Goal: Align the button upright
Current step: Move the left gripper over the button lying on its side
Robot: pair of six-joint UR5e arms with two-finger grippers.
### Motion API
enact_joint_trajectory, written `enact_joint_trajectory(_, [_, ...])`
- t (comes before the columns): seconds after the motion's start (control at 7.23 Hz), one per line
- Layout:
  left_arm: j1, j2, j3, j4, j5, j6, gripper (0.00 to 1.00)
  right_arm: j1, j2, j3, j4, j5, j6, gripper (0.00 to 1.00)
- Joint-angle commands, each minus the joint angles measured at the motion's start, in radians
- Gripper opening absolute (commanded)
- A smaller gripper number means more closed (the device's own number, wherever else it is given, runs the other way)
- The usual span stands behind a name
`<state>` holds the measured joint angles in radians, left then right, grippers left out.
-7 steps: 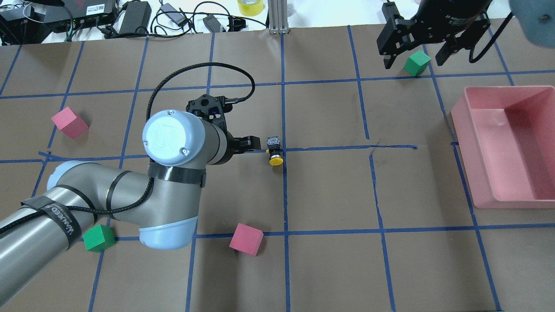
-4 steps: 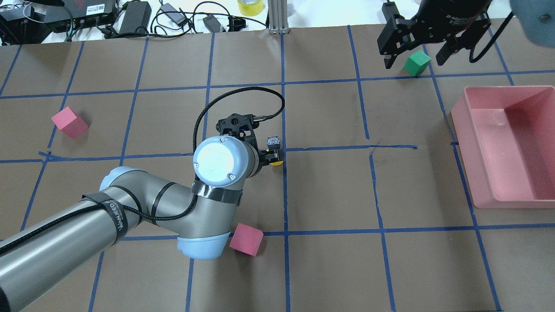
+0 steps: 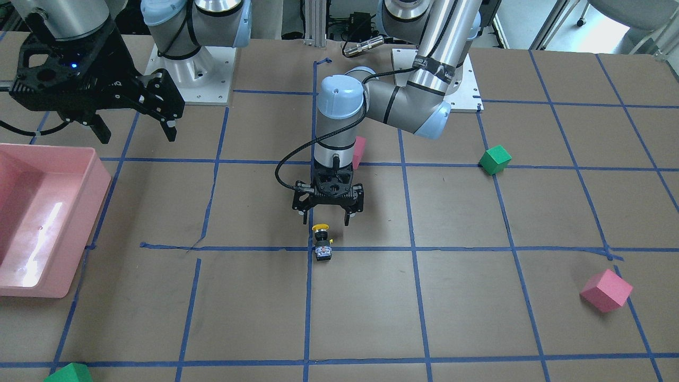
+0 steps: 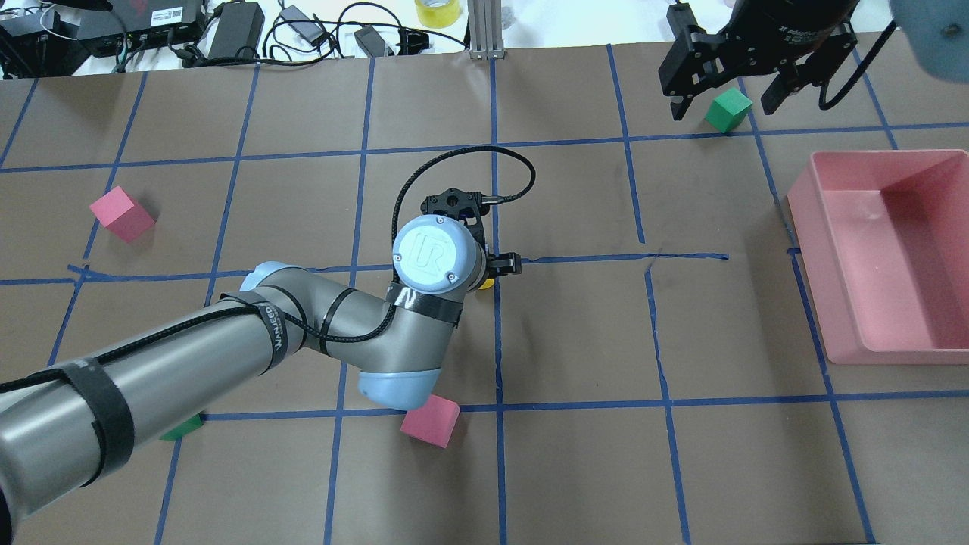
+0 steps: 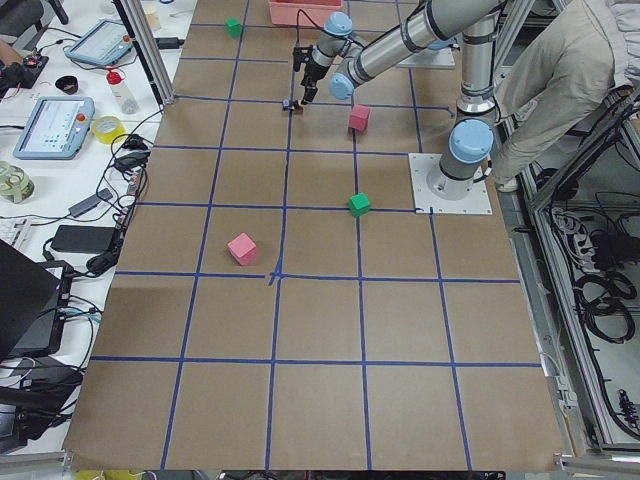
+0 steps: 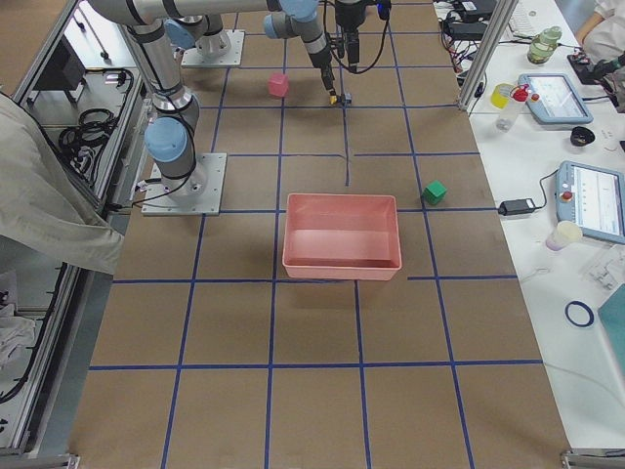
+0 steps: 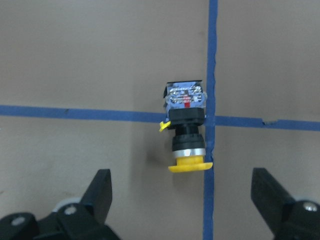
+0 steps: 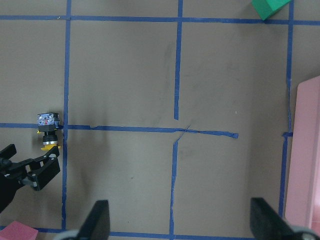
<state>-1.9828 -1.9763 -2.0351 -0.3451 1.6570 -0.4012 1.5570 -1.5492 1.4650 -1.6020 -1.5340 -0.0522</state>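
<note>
While button (image 7: 186, 127) lies sideways, left end effector (image 3: 325, 217) gapes.

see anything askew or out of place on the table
The button lies on its side at a blue tape crossing, yellow cap toward the robot, not upright. The left gripper hangs open over its cap end.

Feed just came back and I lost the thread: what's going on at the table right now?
The left arm's gripper hovers open over the small push-button with a yellow cap and black body, which lies on its side at a crossing of blue tape lines. Nothing grips it yet. The right gripper hangs open, away from it, holding nothing.
</note>
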Motion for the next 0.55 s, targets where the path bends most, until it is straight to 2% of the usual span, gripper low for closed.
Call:
enact_joint_trajectory(0.0, [-0.001,-0.055,0.01,0.009,0.001,0.03,0.98,0.0,0.0,0.0,0.001,0.0,0.0,1.0])
enact_joint_trajectory(0.14, [-0.001,-0.065,0.021,0.026,0.001,0.03,0.94,0.0,0.0,0.0,0.001,0.0,-0.002,1.0])
enact_joint_trajectory(0.28, [-0.001,-0.073,0.026,0.031,0.003,0.028,0.78,0.0,0.0,0.0,0.001,0.0,-0.002,1.0])
enact_joint_trajectory(0.41, [-0.002,-0.073,0.026,0.067,0.003,0.027,0.5,0.0,0.0,0.0,0.001,0.0,-0.002,1.0])
